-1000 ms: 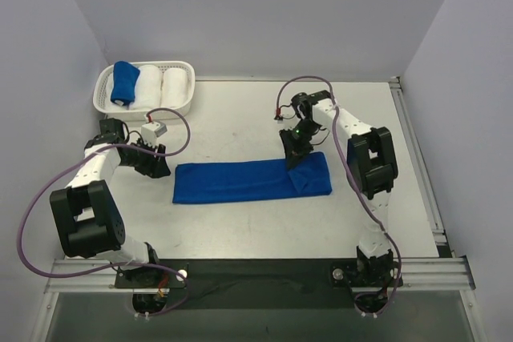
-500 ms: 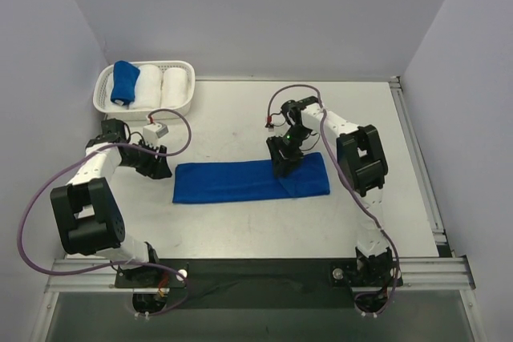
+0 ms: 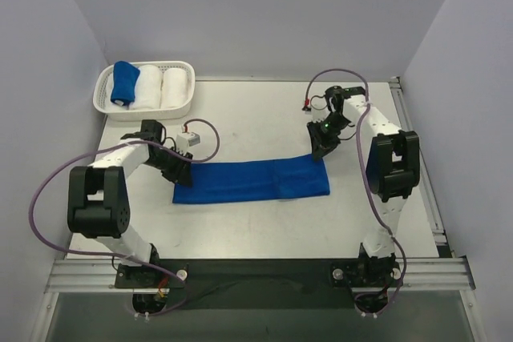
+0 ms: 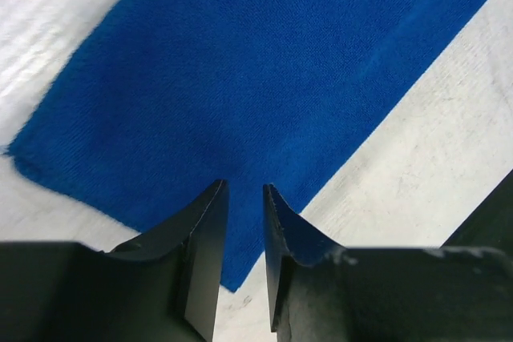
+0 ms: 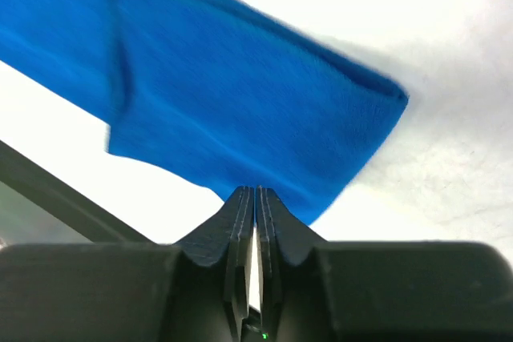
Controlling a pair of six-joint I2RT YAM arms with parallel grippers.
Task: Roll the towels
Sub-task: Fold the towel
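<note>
Currently a blue towel [image 3: 232,183] lies flat as a long strip in the middle of the table [image 3: 240,118], its right end folded back over itself. The left gripper [image 3: 178,171] sits low at the strip's far left corner; in the left wrist view its fingers [image 4: 207,230] stand a narrow gap apart with nothing between them. The right gripper [image 3: 320,147] is at the far right corner, fingers [image 5: 240,222] pressed together, and no cloth shows between them. A white basket [image 3: 101,95] at the far left holds a rolled blue towel [image 3: 124,82] beside two white rolls [image 3: 161,87].
</note>
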